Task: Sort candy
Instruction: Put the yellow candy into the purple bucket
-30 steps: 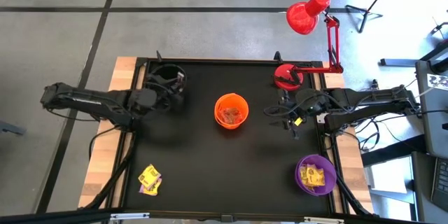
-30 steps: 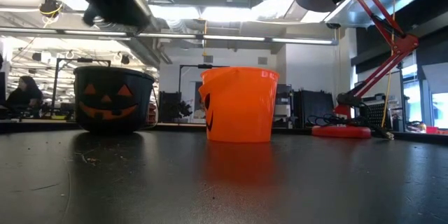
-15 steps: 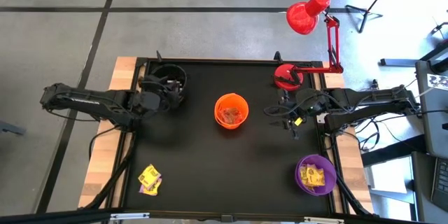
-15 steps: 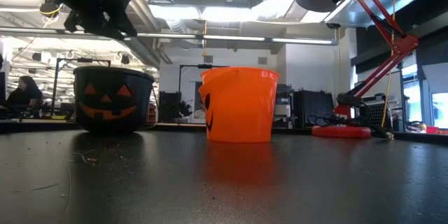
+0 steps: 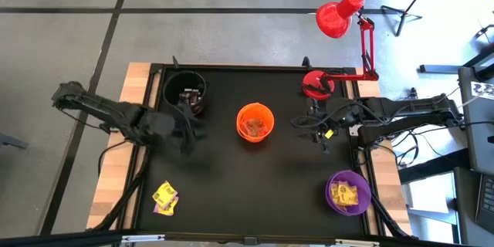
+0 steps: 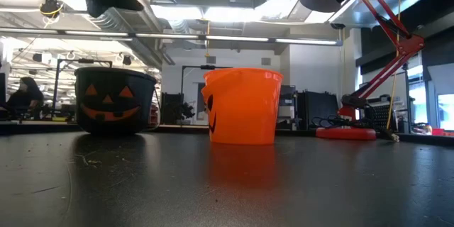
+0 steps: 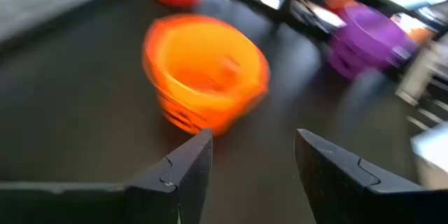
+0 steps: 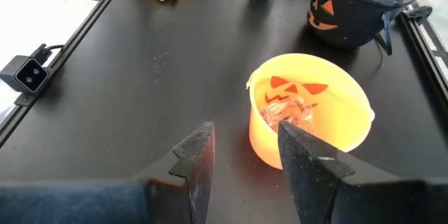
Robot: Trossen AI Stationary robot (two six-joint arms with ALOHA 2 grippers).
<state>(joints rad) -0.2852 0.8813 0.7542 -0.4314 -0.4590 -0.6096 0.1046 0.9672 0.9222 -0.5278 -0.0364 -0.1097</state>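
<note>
L gripper [image 5: 187, 127]: fingers apart, nothing between them (L wrist view); hangs over tabletop's left part, betw black cup and loose pile, nearer the black.
R gripper [image 5: 315, 127]: fingers apart, empty (R wrist view); waits near tabletop's right edge, just in front of the lamp base.
Candy [image 5: 164, 197]: small yellow-wrapped pile loose near front-left corner, well apart from both grippers.
Sorted so far: yellow pieces in purple cup [image 5: 347, 193] at front-right corner; clear/silvery pieces in orange cup [image 5: 255, 123] mid-table.
Black cup [image 5: 184, 91]: back-left corner; contents dark, can't tell.
Handling (est.): candy light, wrappers thin, crinkly, prob. slippery; pieces overlap, so a pinch may lift two or nudge the pile. Best grip: across one piece's body at pile's edge, not the wrapper tail.
High view only: purple cup contents, both arms at once.
Low view: only black and orange cups side-on plus lamp [image 6: 372, 57]; no candy, no purple cup, no clear gripper.
R wrist view: wrappers inside orange cup, pumpkin faces, pile far off at a corner.
L wrist view: blurred; orange and purple cups ahead, no pile.
</note>
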